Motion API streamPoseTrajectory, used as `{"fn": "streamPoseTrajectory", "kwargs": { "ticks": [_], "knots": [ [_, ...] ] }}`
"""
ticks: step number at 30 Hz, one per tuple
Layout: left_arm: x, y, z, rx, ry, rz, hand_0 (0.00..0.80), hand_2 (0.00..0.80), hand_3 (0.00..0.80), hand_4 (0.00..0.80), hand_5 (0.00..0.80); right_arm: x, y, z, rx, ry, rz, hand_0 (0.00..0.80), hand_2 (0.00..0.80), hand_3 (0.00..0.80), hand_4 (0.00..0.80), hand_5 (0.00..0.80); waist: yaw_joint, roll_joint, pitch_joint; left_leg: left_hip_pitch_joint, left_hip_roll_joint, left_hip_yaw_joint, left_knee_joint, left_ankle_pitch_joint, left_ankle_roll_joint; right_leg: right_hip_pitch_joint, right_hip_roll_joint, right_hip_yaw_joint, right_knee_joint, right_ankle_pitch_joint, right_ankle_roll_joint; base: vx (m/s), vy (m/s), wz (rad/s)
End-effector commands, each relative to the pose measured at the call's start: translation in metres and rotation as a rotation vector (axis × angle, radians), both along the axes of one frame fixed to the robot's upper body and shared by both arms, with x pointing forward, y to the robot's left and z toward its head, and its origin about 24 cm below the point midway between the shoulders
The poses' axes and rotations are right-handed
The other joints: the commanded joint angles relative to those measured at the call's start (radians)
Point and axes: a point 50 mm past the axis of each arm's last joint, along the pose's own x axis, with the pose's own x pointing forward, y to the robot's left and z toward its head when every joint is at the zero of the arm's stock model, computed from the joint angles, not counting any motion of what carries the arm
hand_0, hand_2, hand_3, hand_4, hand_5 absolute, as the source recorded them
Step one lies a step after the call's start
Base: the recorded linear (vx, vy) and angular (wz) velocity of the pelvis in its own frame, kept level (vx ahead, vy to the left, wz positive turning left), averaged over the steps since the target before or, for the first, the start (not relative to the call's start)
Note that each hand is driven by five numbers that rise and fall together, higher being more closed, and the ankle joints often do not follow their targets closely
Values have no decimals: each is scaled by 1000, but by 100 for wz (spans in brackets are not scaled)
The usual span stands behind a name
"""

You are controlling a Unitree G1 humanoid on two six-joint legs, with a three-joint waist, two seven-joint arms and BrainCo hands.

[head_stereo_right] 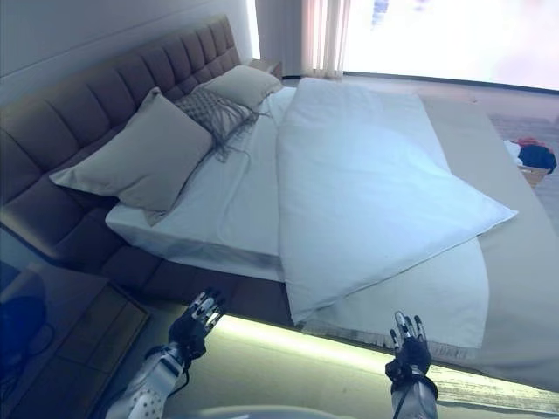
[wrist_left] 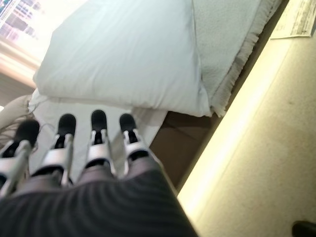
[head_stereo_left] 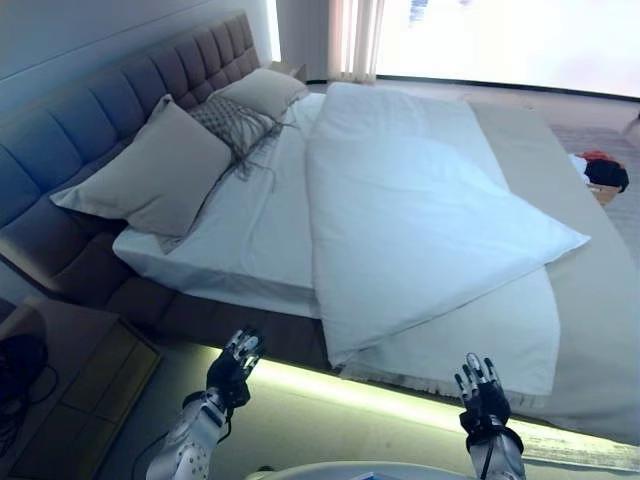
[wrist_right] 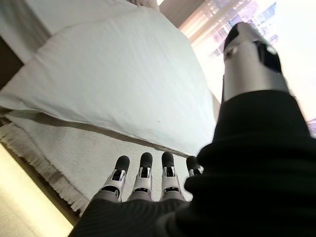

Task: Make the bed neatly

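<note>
A white duvet [head_stereo_left: 420, 220] lies folded back askew on the bed, one corner pointing to the right over a fringed pale throw [head_stereo_left: 500, 340]. The white sheet [head_stereo_left: 250, 220] on the left half is bare. Two beige pillows [head_stereo_left: 155, 165] and a patterned cushion [head_stereo_left: 235, 120] lean at the tufted headboard [head_stereo_left: 120, 100]. My left hand [head_stereo_left: 233, 365] hovers open beside the bed's near edge, below the sheet. My right hand [head_stereo_left: 482, 395] is open too, just short of the throw's fringe [wrist_right: 44, 173]. Neither hand touches the bedding.
A wooden nightstand [head_stereo_left: 70, 390] stands at lower left. A lit strip [head_stereo_left: 380, 395] runs under the bed frame along the carpet. A dark and red bundle [head_stereo_left: 603, 170] lies on the floor at far right. Curtains [head_stereo_left: 350, 40] hang by the bright window.
</note>
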Motion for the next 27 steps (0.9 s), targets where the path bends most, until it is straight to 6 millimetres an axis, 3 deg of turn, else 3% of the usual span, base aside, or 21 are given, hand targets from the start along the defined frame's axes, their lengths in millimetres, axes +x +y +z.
{"fn": "streamPoseTrajectory", "kwargs": {
  "ticks": [1, 9, 13, 18, 21, 24, 27],
  "knots": [
    [19, 17, 24, -2, -157, 68, 0, 0, 0, 0, 0, 26, -8, 23, -33, -115, 7, 0, 0, 0, 0, 0, 32, -43, 58, -51, -42, -78, 173, -64, 57, -46, 8, 45, 22, 74, -46, 12, 100, -58],
    [26, 17, 29, -1, -156, 39, 0, 0, 0, 0, 0, 9, -8, 22, -46, -133, 7, 0, 0, 0, 0, 0, -16, -24, 35, 9, -43, 18, 44, -37, 66, -54, -53, -34, 84, 49, -11, 44, 141, -1],
    [27, 13, 27, -6, -151, 30, 0, 0, 0, 0, 0, 9, -10, 23, -28, -132, -2, 0, 0, 0, 0, 0, -28, -29, 39, 20, -64, 18, 30, -51, 81, -69, -73, -29, 84, 58, 3, 11, 114, 27],
    [22, 18, 25, 1, -142, 59, 0, 0, 0, 0, 0, 16, -6, 18, -2, -118, 10, 0, 0, 0, 0, 0, -3, -28, 46, 14, -90, 20, 48, -76, 106, -62, -98, -14, 62, 75, 22, -8, 121, 1],
    [24, 22, 28, 11, -146, 70, 0, 0, 0, 0, 0, 19, -1, 20, 10, -133, -3, 0, 0, 0, 0, 0, -7, -27, 57, -11, -115, 3, 83, -85, 145, -146, -120, 16, 270, 93, 34, -28, 168, -4],
    [31, 20, 27, 26, -146, 67, 0, 0, 0, 0, 0, 20, 1, 20, 28, -159, -31, 0, 0, 0, 0, 0, -14, -7, 90, -33, -142, -10, 126, -94, 186, -284, -138, 47, 576, 186, 3, -18, 226, 5],
    [37, 23, 28, 32, -143, 57, 0, 0, 0, 0, 0, 14, 0, 18, 35, -165, -47, 0, 0, 0, 0, 0, -21, 1, 115, -43, -159, -14, 171, -112, 200, -357, -123, 71, 729, 220, -9, 53, 128, 32]
  ]
}}
